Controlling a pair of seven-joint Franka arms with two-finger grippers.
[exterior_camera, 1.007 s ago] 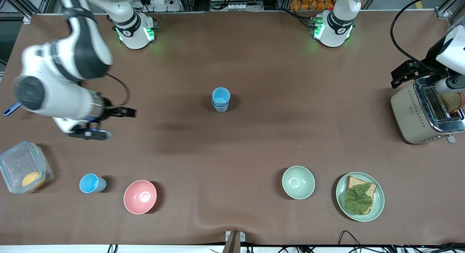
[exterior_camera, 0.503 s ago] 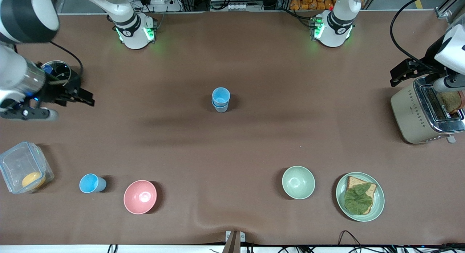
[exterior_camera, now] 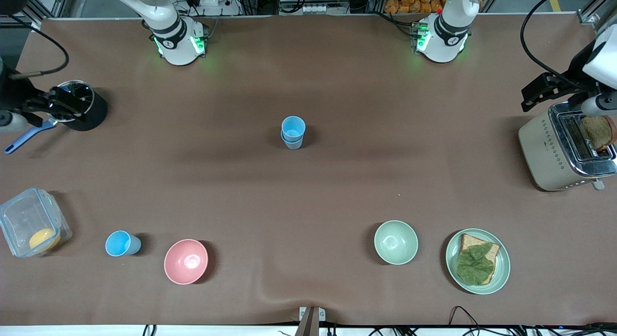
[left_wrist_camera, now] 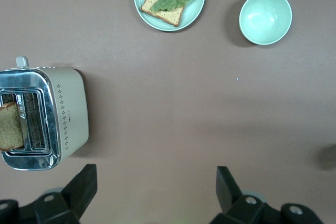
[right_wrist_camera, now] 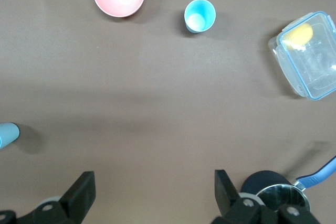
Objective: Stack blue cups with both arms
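Note:
The two blue cups (exterior_camera: 293,132) stand nested in the middle of the table, the sky blue one inside the paler grey-blue one. Only an edge of them shows in the right wrist view (right_wrist_camera: 7,135). My right gripper (exterior_camera: 57,106) is open and empty, up over the black pot at the right arm's end of the table; its wide-apart jaws show in the right wrist view (right_wrist_camera: 153,182). My left gripper (exterior_camera: 543,89) is open and empty beside the toaster; its jaws show in the left wrist view (left_wrist_camera: 155,179).
A deeper blue cup (exterior_camera: 121,243), a pink bowl (exterior_camera: 186,261) and a clear lidded box (exterior_camera: 30,228) sit near the front camera. A green bowl (exterior_camera: 395,242) and a plate with bread and lettuce (exterior_camera: 478,261) are there too. The toaster (exterior_camera: 561,150) holds bread. The pot (exterior_camera: 79,104) has a blue handle.
My right arm has swung away from the table's middle toward its own end and now hangs over the black pot. The stacked cups and the left arm have barely moved.

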